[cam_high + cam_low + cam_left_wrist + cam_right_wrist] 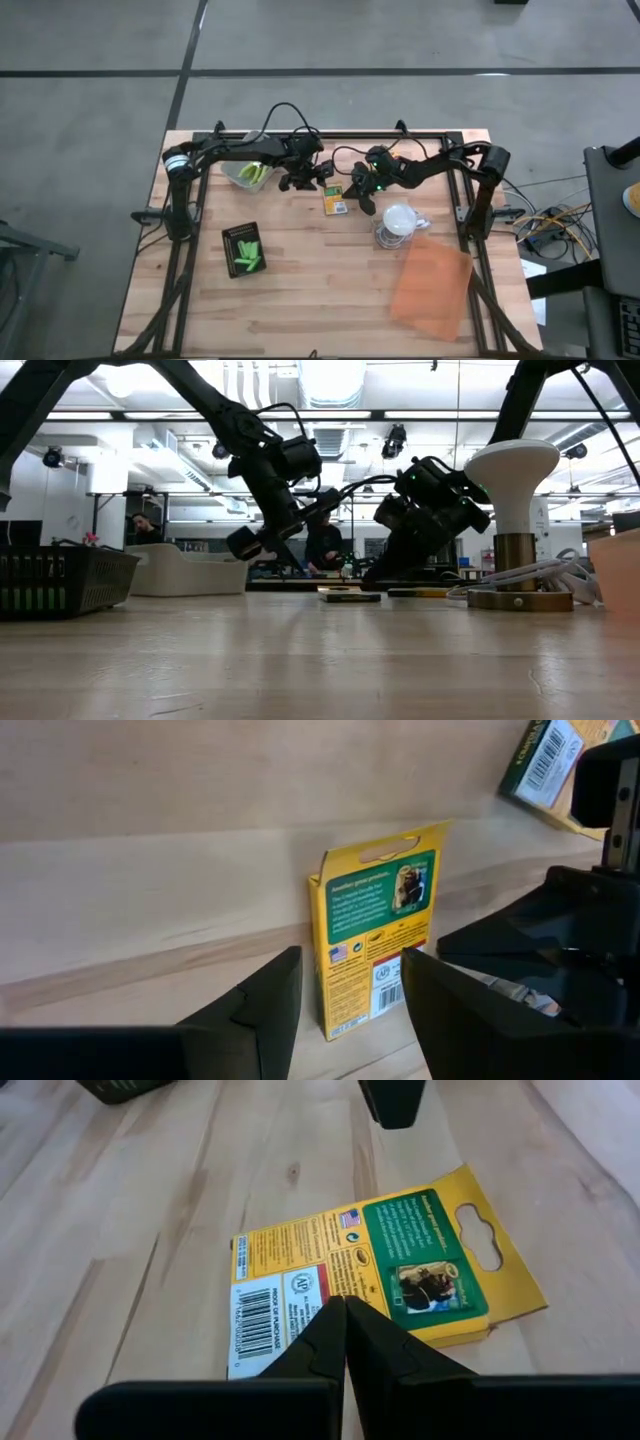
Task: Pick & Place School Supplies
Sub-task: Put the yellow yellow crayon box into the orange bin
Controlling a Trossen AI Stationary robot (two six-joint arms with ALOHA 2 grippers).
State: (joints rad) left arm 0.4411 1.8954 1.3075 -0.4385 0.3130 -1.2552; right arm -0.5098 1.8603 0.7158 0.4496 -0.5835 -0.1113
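Hovering near the flat yellow crayon box (375, 940) lying on the counter (320, 290) mid-table, the left gripper (345, 1005) holds its fingers parted and empty, while the right gripper (345, 1342), fingers shut, should steady the box before squeezing.

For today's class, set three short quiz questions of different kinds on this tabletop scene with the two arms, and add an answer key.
1. True or false: the right gripper has its fingers shut, above the yellow box lying flat on the table.
2. Multiple choice: the green sticks in the high view lie in A) the black tray, B) the orange sheet, C) the white lamp.
3. Fill in: the left gripper has its fingers ____ , with a yellow box showing between them.

Key: 1 true; 2 A; 3 open.
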